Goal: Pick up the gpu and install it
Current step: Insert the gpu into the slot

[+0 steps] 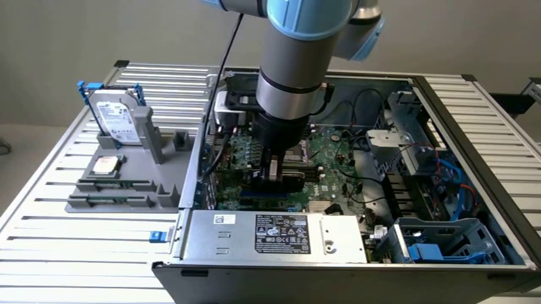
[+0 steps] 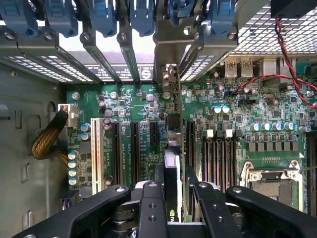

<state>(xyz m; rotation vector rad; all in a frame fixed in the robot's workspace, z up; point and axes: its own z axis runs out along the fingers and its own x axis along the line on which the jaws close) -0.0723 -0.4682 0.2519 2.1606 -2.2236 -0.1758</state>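
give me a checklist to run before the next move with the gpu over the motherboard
1. gpu clamped between the jaws: ok
2. Card held edge-on, parallel to the black expansion slots: ok
3. Card edge centred over its own slot: cannot tell, the card hides what is under it
4. Card seated in the motherboard: cannot tell
5. Red and black wires apart from the card: ok
6. Braided cable apart from the card: ok
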